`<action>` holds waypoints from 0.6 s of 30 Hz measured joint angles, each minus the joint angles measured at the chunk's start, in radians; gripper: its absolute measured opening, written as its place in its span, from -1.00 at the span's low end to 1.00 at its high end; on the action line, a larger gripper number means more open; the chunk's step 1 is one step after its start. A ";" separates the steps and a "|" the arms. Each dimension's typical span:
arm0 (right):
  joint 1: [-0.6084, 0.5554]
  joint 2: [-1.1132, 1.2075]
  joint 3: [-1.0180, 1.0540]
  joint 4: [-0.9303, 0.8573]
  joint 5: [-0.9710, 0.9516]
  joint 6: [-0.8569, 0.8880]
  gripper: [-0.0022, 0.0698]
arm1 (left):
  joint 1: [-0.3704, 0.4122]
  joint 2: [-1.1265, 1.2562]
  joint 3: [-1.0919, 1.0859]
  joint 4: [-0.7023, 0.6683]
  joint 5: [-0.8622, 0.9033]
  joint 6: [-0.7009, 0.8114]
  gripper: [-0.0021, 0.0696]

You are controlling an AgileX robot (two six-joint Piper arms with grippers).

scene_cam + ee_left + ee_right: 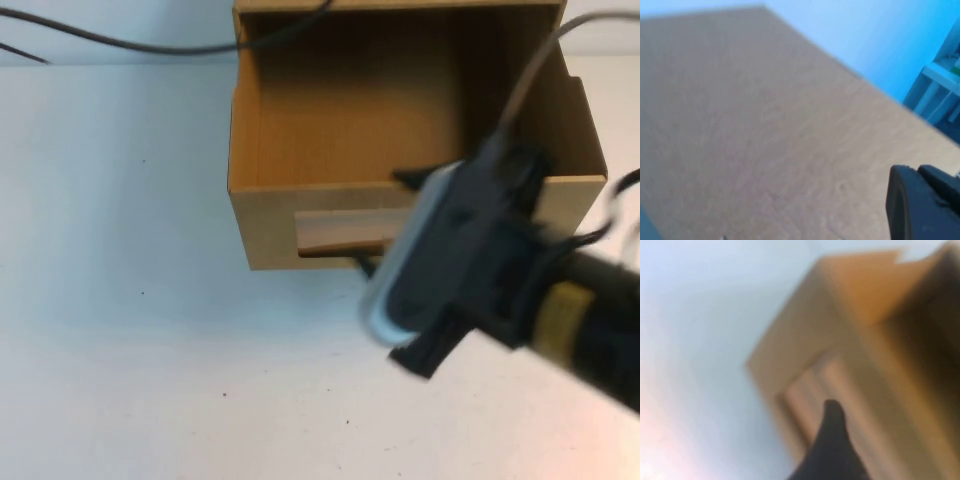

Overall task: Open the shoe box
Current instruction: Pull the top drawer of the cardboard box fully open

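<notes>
The brown cardboard shoe box (270, 215) stands open at the far middle of the table, and its inside (350, 110) shows bare. My right gripper (385, 222) is open at the box's front wall, right of its middle, with one fingertip (405, 178) over the inner side and the other (363, 265) outside, low on the wall. Nothing is held between them. The right wrist view has one dark finger (832, 440) in front of the box wall (805, 350). Only a black part of my left gripper (922, 205) shows, close over a cardboard surface (765, 125).
A lighter flap (340, 232) sits in a cut-out of the front wall. Black cables (150, 45) run across the table behind the box's left side. White table (130, 330) spreads to the left and front. Shelving (945, 85) shows in the left wrist view.
</notes>
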 joint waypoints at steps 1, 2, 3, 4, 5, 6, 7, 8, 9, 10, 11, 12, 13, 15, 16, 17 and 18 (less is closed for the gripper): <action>0.000 -0.031 0.000 -0.002 0.015 0.000 0.38 | 0.000 -0.029 0.000 0.018 0.006 -0.006 -0.96; 0.000 -0.055 0.000 -0.002 0.031 0.000 0.30 | 0.000 -0.057 0.000 0.038 0.014 -0.012 -0.96; 0.000 -0.086 0.000 -0.002 0.056 0.000 0.17 | 0.000 -0.081 0.000 0.057 0.018 -0.025 -0.96; 0.000 -0.115 0.000 -0.002 0.085 0.000 -0.03 | 0.000 -0.111 0.000 0.083 0.025 -0.038 -0.96; 0.000 -0.138 0.000 -0.002 0.115 -0.002 -0.21 | 0.000 -0.140 0.000 0.108 0.033 -0.052 -0.96; 0.000 -0.165 0.000 -0.002 0.145 -0.010 -0.46 | 0.000 -0.162 0.000 0.129 0.046 -0.062 -0.96; 0.000 -0.190 0.000 0.002 0.173 -0.019 -0.64 | 0.002 -0.197 0.000 0.147 0.064 -0.069 -0.96; 0.000 -0.214 0.000 0.007 0.192 -0.029 -0.76 | 0.004 -0.224 0.000 0.163 0.087 -0.074 -0.96; 0.000 -0.237 0.000 0.013 0.213 -0.041 -0.83 | 0.004 -0.246 0.000 0.178 0.106 -0.079 -0.96; 0.000 -0.258 0.000 0.024 0.228 -0.056 -0.88 | 0.004 -0.273 0.000 0.199 0.134 -0.083 -0.96; 0.000 -0.274 0.000 0.040 0.238 -0.071 -0.91 | 0.004 -0.299 0.000 0.222 0.161 -0.085 -0.96; 0.000 -0.294 0.000 0.073 0.248 -0.086 -0.93 | 0.004 -0.319 0.000 0.240 0.183 -0.087 -0.96; 0.000 -0.313 0.000 0.124 0.259 -0.107 -0.95 | 0.004 -0.342 0.000 0.259 0.208 -0.087 -0.96; 0.000 -0.345 0.002 0.255 0.288 -0.191 -0.96 | 0.004 -0.381 0.000 0.295 0.250 -0.087 -0.96; 0.000 -0.360 0.011 0.332 0.304 -0.264 -0.96 | 0.004 -0.401 0.000 0.309 0.274 -0.089 -0.96; 0.000 -0.375 0.021 0.402 0.317 -0.327 -0.97 | 0.004 -0.420 0.000 0.318 0.296 -0.091 -0.96; 0.000 -0.390 0.041 0.461 0.328 -0.397 -0.97 | 0.004 -0.441 0.008 0.323 0.317 -0.091 -0.96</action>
